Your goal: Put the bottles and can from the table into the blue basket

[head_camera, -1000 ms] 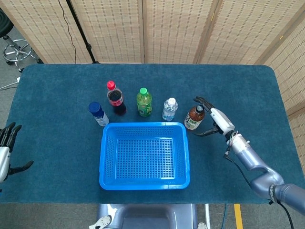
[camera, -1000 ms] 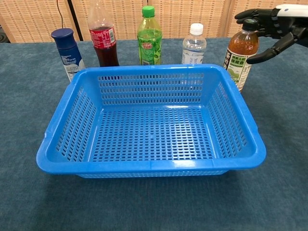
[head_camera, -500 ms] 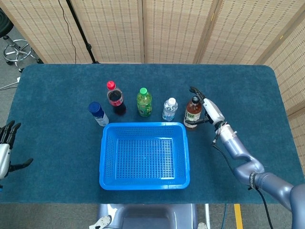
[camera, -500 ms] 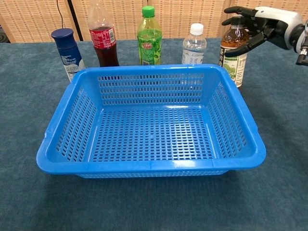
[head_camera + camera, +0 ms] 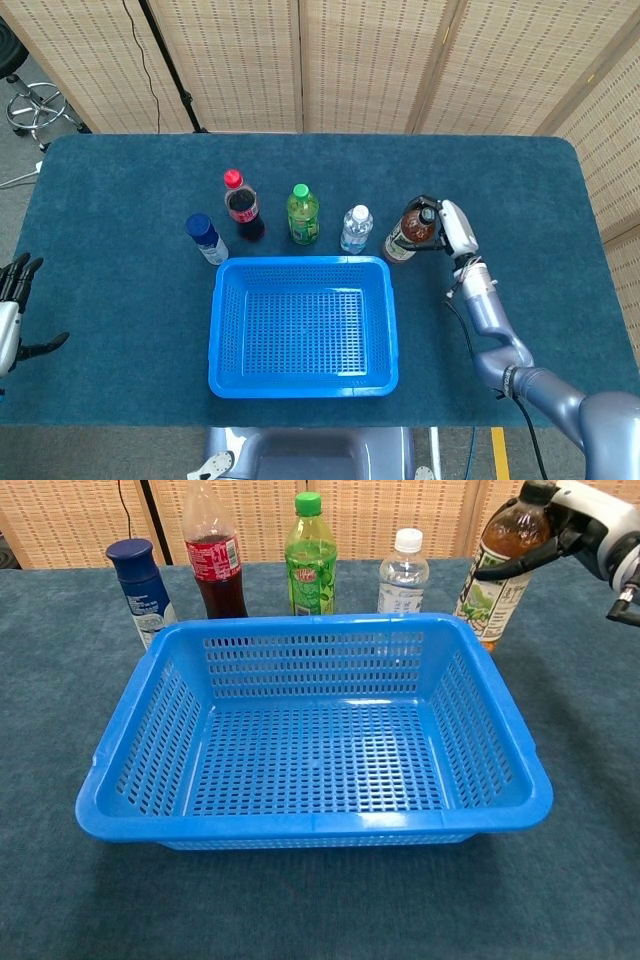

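Brown tea bottle (image 5: 405, 235) tilts within right hand's fingers (image 5: 515, 564).

The right hand (image 5: 447, 228) has a white shell with black fingers (image 5: 512, 564). Behind it runs a silver-blue metallic arm (image 5: 500, 345) of rounded segments, with a thin black cable (image 5: 462, 325) looping alongside the wrist. The left hand (image 5: 12, 315) shows white casing and slim black fingers (image 5: 22, 275).

Right hand (image 5: 447, 228) around tilted tea bottle (image 5: 409, 232)
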